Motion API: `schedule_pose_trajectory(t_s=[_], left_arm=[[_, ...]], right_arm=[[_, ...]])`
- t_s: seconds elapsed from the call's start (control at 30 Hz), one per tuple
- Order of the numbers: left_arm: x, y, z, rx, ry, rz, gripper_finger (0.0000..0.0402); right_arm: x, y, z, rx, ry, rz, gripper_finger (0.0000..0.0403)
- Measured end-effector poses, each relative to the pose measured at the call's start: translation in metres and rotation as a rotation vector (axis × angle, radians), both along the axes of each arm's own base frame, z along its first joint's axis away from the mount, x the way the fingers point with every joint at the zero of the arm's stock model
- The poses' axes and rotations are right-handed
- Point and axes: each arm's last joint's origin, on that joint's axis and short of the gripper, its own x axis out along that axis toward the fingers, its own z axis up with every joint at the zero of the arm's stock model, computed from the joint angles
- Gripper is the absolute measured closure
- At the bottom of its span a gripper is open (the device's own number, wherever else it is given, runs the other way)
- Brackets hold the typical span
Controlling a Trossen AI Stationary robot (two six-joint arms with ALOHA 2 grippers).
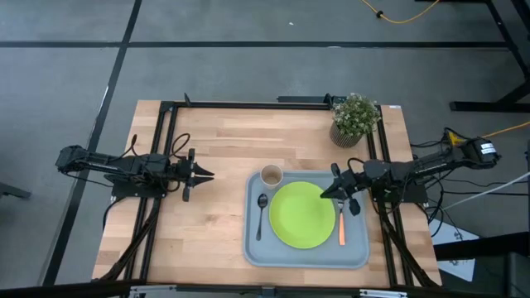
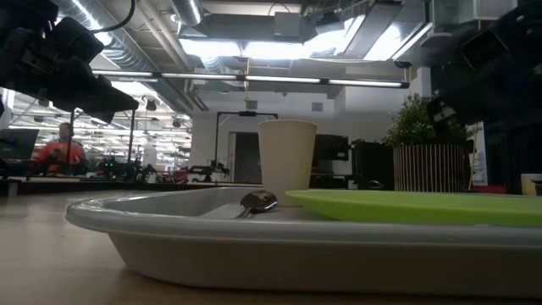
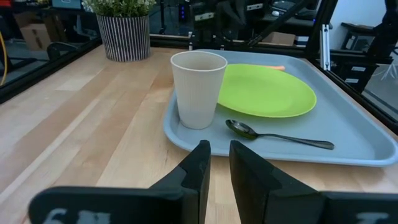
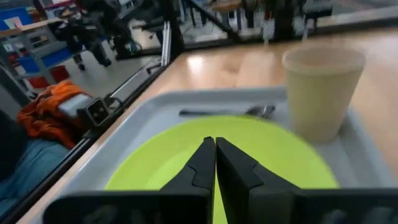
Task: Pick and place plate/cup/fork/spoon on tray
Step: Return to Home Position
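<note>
- Tray (image 1: 252, 248) sits on the table (image 1: 207, 141), right of centre and toward the near edge, long sides running left-right.
- Plate (image 1: 302, 215) lies flat in the middle of the tray and takes up about a third of it.
- Cup (image 1: 271, 175) stands upright in the tray's far-left corner, just beside the plate rim. It looks empty in the left wrist view.
- Spoon (image 1: 262, 213) lies on the tray floor left of the plate, bowl toward the cup, handle toward the near rim. It's apart from the plate.
- Fork (image 1: 341, 225) lies on the tray along the plate's right edge, orange handle pointing to the near rim. The tine end is under the R arm, so can't tell if it touches the plate.
- R gripper (image 1: 325, 195) hangs over the plate's far-right rim, off the surface. Its fingers (image 4: 205, 163) are pressed together w/ nothing between them.
- L gripper (image 1: 207, 175) is over bare table, well left of the tray, pointing at it. Its fingers (image 3: 198, 163) are almost together w/ only a thin slit, holding nothing.
- Potted plant (image 1: 356, 118) stands near the far-right corner of the table, beyond the tray and apart from it.
- Low view: a person (image 2: 63, 148) in orange shows far back in the room, not near the table.
</note>
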Motion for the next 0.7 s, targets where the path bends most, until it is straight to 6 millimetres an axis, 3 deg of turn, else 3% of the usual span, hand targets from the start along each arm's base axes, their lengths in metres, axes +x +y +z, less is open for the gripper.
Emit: schedule_pose_trajectory(t_s=[0.33,0.7], left_arm=[[0.000,0.000,0.000,0.000,0.000,0.000,0.0348],[0.000,0.000,0.000,0.000,0.000,0.000,0.0348]], right_arm=[[-0.005,-0.010,0.019,-0.109,-0.198,-0.069,0.0384],[-0.021,-0.013,0.018,-0.084,-0.142,-0.116,0.0384]])
